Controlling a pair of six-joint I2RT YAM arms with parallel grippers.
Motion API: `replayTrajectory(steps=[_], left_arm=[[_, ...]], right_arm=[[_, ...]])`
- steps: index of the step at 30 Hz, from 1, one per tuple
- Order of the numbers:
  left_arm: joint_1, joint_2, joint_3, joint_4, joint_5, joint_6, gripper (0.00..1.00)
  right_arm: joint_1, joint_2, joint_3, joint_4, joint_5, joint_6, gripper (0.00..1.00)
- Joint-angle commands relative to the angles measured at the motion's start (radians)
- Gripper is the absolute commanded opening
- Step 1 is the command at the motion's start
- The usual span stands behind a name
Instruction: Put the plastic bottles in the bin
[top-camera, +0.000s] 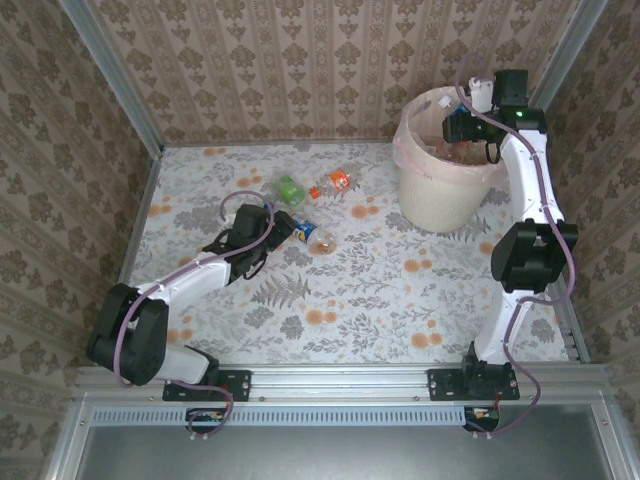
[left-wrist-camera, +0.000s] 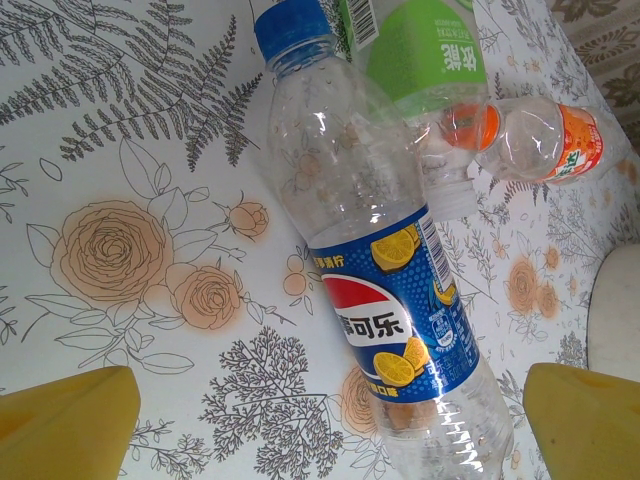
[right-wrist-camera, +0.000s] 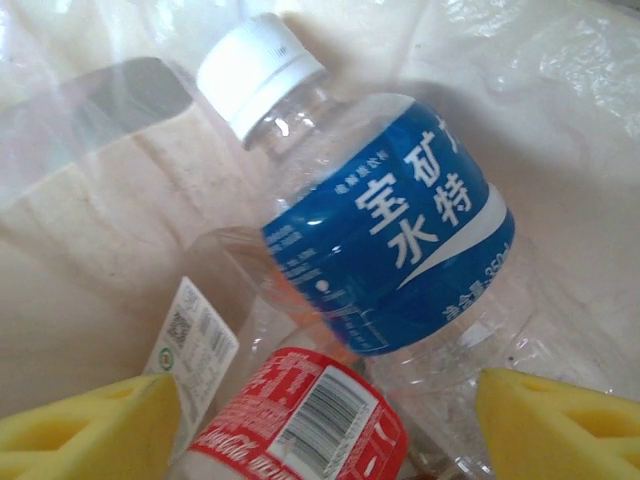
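Three plastic bottles lie on the flowered table. A clear one with a blue label (left-wrist-camera: 385, 330) (top-camera: 312, 237) and a blue cap rests between the spread yellow pads (left-wrist-camera: 60, 420) of my left gripper (left-wrist-camera: 320, 430) (top-camera: 285, 228), which is open and not touching it. Beyond it lie a green-labelled bottle (left-wrist-camera: 425, 45) (top-camera: 288, 188) and an orange-labelled one (left-wrist-camera: 540, 140) (top-camera: 336, 183). My right gripper (right-wrist-camera: 325, 430) (top-camera: 466, 122) hangs open over the cream bin (top-camera: 432, 195). Inside lie a blue-labelled, white-capped bottle (right-wrist-camera: 390, 240), a red-labelled one (right-wrist-camera: 300, 420) and a white-labelled one (right-wrist-camera: 195, 340).
The bin stands at the table's far right, lined with a thin pinkish bag (right-wrist-camera: 540, 60). Patterned walls (top-camera: 300, 70) close the table at the back and on both sides. Bare tabletop (top-camera: 380, 300) stretches across the middle and front.
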Motion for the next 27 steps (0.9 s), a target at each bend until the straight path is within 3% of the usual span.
replayTrajectory(steps=[1,6,16,27], left_arm=[[-0.005,0.006,0.028,0.004,0.01,-0.004,1.0],[-0.005,0.002,0.024,0.006,0.015,0.003,1.0],[-0.007,0.012,0.036,0.009,0.023,0.017,1.0],[-0.008,0.015,0.034,0.01,0.024,0.016,1.0]], right_arm=[[0.02,-0.101,0.004,0.003,-0.03,0.037,0.86],[0.051,-0.202,-0.102,0.091,0.001,0.077,1.0],[0.13,-0.415,-0.347,0.29,-0.027,0.252,1.0],[0.377,-0.421,-0.408,0.356,-0.051,0.179,1.0]])
